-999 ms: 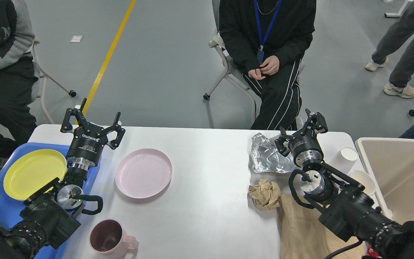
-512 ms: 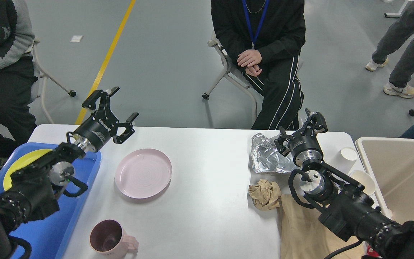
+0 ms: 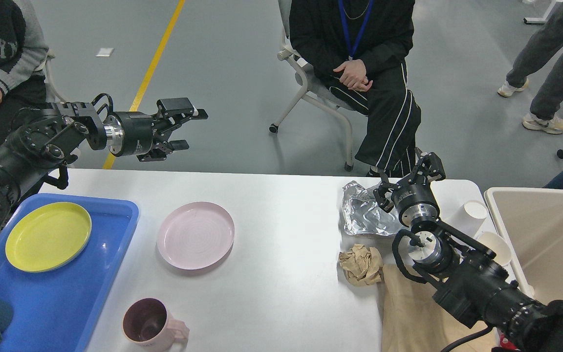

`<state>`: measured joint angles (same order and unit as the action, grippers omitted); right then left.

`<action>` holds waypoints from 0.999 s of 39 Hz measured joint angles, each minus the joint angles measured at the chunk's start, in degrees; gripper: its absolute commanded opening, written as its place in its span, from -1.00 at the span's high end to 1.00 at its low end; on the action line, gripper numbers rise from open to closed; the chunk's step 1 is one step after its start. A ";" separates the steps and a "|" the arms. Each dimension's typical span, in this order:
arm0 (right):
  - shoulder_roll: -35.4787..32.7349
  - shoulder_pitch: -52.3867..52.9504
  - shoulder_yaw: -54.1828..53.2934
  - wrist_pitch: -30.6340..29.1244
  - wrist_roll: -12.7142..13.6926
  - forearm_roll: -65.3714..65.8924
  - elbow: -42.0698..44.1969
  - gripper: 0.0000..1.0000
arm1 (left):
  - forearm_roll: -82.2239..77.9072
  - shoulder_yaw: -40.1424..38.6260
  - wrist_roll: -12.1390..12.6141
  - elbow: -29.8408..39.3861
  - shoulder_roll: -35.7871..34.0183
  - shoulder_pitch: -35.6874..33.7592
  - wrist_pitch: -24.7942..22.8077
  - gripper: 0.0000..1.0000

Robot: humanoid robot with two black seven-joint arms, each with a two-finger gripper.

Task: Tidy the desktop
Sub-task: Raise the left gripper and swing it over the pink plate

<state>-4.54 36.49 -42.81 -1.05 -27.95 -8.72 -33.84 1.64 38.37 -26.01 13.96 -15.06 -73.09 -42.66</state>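
— Since the earlier frames, what has moved?

— Only the left gripper (image 3: 189, 129): it has swung up off the blue tray (image 3: 61, 303) into the upper left of the frame, lying sideways above the far edge of the desktop (image 3: 281, 244), its fingers spread wide and holding nothing. That leaves the yellow plate (image 3: 48, 236) in the tray fully in sight.

— And the right gripper (image 3: 411, 178)?

— It sits where it was, right of centre, over the crumpled foil (image 3: 365, 215). Its fingers stand apart, empty.

— Where is everything else?

— The desktop fills the lower middle. A pink plate (image 3: 196, 235) lies left of centre, a pink mug (image 3: 152, 325) at the lower edge, a crumpled brown paper ball (image 3: 361, 264) just below the foil, and a beige bin (image 3: 550, 239) at the right edge.
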 measured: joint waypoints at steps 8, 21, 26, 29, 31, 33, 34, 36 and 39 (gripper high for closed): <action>-0.03 0.00 0.00 0.00 0.00 0.00 0.00 -1.00 | -0.21 3.62 0.00 0.00 -1.08 -2.63 -0.14 -0.97; 0.00 -0.02 0.00 0.00 0.00 0.01 0.00 -1.00 | -0.42 4.88 0.00 0.52 -5.84 -4.01 -0.22 -0.97; 0.00 -0.01 0.00 0.00 0.00 0.00 0.00 -1.00 | -0.42 6.66 0.00 2.11 -6.41 -6.66 -0.21 -0.97; 0.00 -0.02 0.00 0.00 0.00 0.01 0.00 -1.00 | -0.42 7.43 0.00 5.58 -6.45 -8.31 -0.23 -0.97; 0.00 -0.01 0.00 0.00 0.00 0.01 0.01 -1.00 | -0.42 8.18 0.00 8.89 -6.33 -9.69 -0.23 -0.97; -0.01 -0.01 0.00 0.00 0.00 0.01 0.01 -1.00 | -0.41 10.28 -0.01 13.83 -6.02 -11.61 -0.23 -0.97; -0.02 -0.02 0.00 0.00 0.00 0.03 0.01 -1.00 | -0.42 11.80 -0.02 16.06 -5.75 -12.42 -0.21 -0.97; -0.05 -0.02 0.00 0.00 0.00 0.03 0.04 -1.00 | -0.41 17.82 -0.03 22.36 -3.84 -15.04 -0.19 -0.97; -0.02 -0.01 0.00 0.00 0.00 0.03 0.04 -1.00 | -0.41 24.24 -0.03 27.96 -1.37 -17.54 -0.15 -0.97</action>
<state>-4.56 36.48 -42.80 -1.05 -27.95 -8.69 -33.81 1.23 62.61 -26.04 41.91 -16.43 -90.64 -42.81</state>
